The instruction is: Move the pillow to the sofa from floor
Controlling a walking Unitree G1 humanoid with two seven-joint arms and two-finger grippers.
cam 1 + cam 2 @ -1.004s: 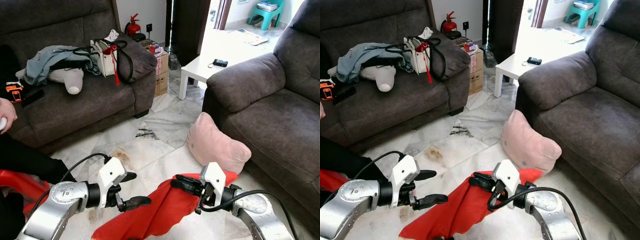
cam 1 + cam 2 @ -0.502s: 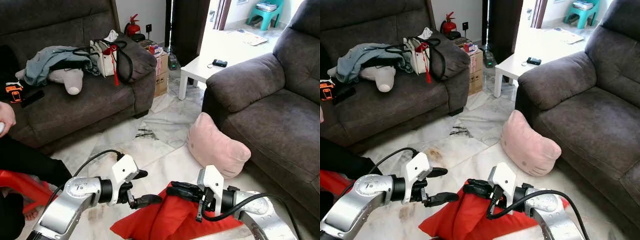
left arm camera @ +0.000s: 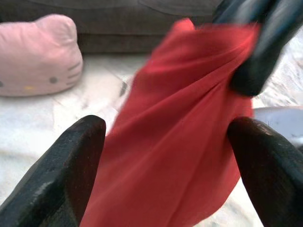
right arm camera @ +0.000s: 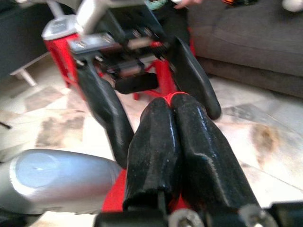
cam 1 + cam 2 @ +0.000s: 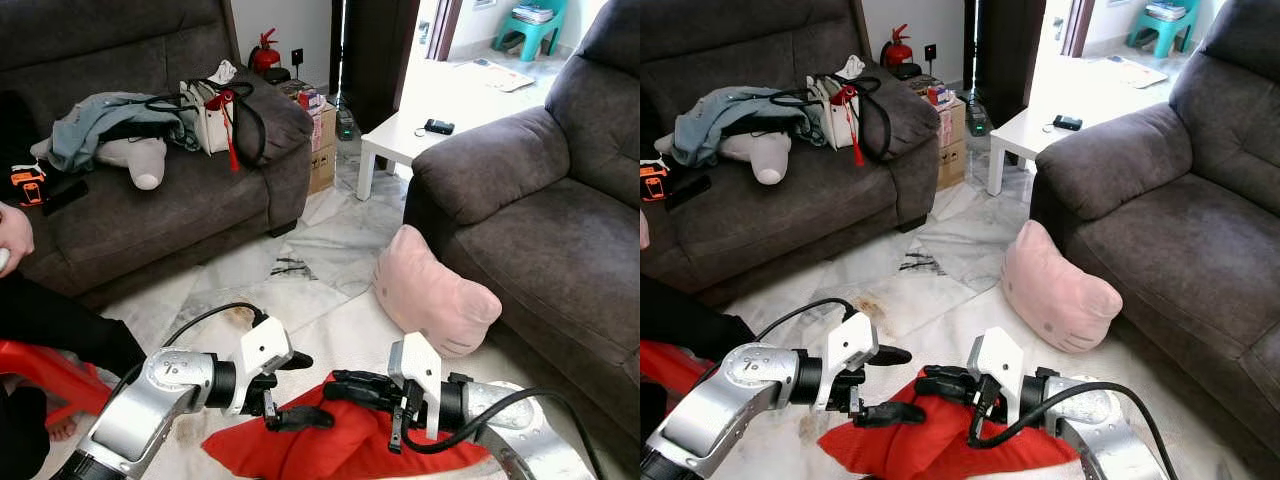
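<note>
A: Between the two hands, low over the floor (image 5: 300,290), hangs a red pillow (image 5: 340,445). The right hand (image 5: 345,385) has its fingers pressed together on a pinch of the red cloth at the top edge. The left hand (image 5: 300,390) is spread wide, one finger above and one below that same edge, touching nothing firmly yet.

B: So where does that leave the job?

A: The pillow is between the left hand's open fingers and under the right one, sagging down to the marble. I judge the lift is only half secured, since one pinch of loose cloth carries it.

B: And the pink one?

A: A pink cat-face pillow (image 5: 435,295) leans against the sofa (image 5: 540,230) beyond the right hand, on the floor. Either could be meant; the red one is the one in hand.

B: How should the grab go?

A: Bring the left hand's fingers further around the gathered cloth, near the right hand's grip but not on its fingers, and close on a thick fold, not a thin edge. Then raise both together so the pillow hangs level, and turn towards the sofa on the right.

B: Any risk?

A: The cloth looks slippery and loose; a thin pinch could slide out.
</note>
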